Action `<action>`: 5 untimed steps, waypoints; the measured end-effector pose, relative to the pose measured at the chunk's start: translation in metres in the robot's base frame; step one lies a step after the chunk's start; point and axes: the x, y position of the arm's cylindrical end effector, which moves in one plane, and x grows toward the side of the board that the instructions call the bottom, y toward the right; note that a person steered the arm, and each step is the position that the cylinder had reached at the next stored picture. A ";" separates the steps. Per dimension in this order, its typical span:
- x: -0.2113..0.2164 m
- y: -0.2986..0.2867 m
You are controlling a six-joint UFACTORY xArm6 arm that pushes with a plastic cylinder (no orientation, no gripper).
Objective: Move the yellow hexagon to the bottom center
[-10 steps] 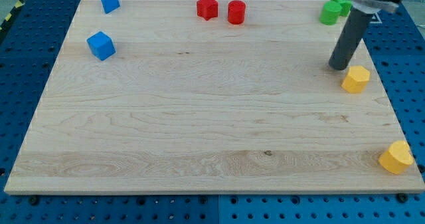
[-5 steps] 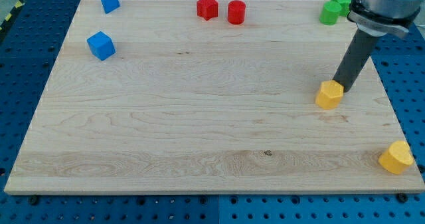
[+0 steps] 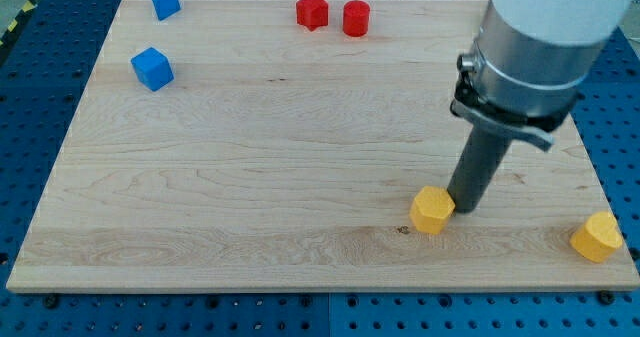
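The yellow hexagon [image 3: 432,210] lies on the wooden board [image 3: 250,147], low and right of centre. My tip [image 3: 461,208] touches its right side, just above and right of it. The dark rod rises from there to the large grey arm body at the view's upper right, which hides the board's top right corner.
A second yellow block [image 3: 597,237] sits at the bottom right corner. A red star [image 3: 312,11] and a red cylinder [image 3: 356,18] stand at the top centre. Two blue blocks lie at the top left, one [image 3: 164,1] near the corner, one [image 3: 152,68] below it.
My tip has pushed the yellow hexagon down and to the left, from the right edge toward the bottom middle. The arm body now covers the green blocks at the top right.
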 end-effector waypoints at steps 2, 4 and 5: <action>0.008 -0.009; -0.009 -0.017; -0.015 -0.019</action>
